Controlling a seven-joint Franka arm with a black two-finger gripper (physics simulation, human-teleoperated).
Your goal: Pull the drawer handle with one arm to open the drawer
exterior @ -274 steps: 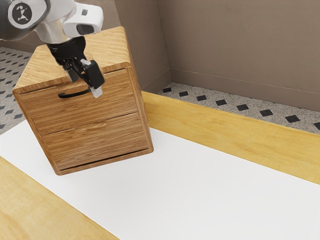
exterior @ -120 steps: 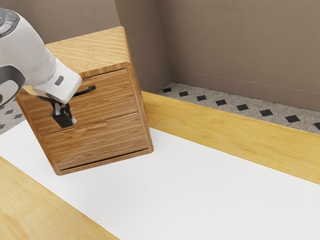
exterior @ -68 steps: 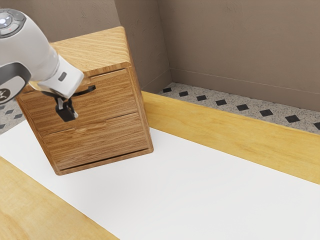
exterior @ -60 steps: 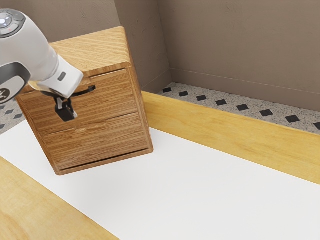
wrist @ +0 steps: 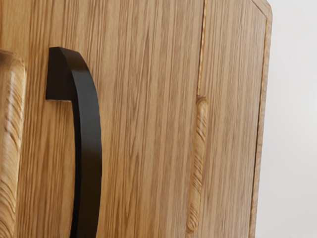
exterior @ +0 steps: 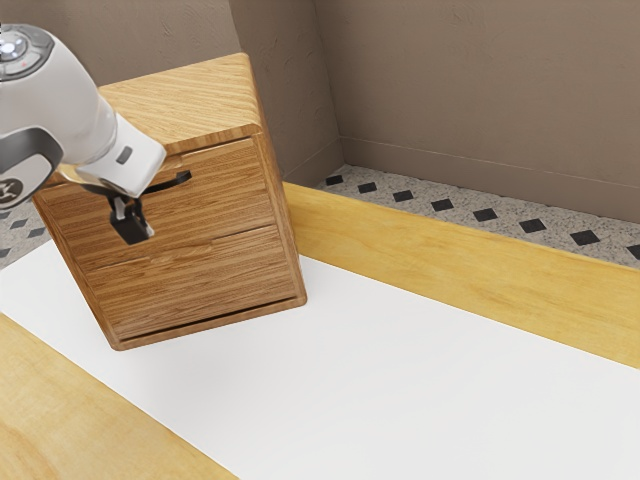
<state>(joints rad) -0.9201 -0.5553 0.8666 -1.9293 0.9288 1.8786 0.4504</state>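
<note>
standing on the white bench (exterior: 400, 380) is a wooden cabinet (exterior: 200, 100) with 2 drawers, tilted so its front faces toward the exterior view's lower left. the top drawer (exterior: 215, 195) carries a black handle (exterior: 176, 181), a bowed bar whose long axis runs across the drawer's width; its front looks level with the lower drawer (exterior: 200, 280). the end effector (exterior: 130, 224) hangs just below the handle, close against the drawer front. i cannot tell whether it is clenched or released.
</note>
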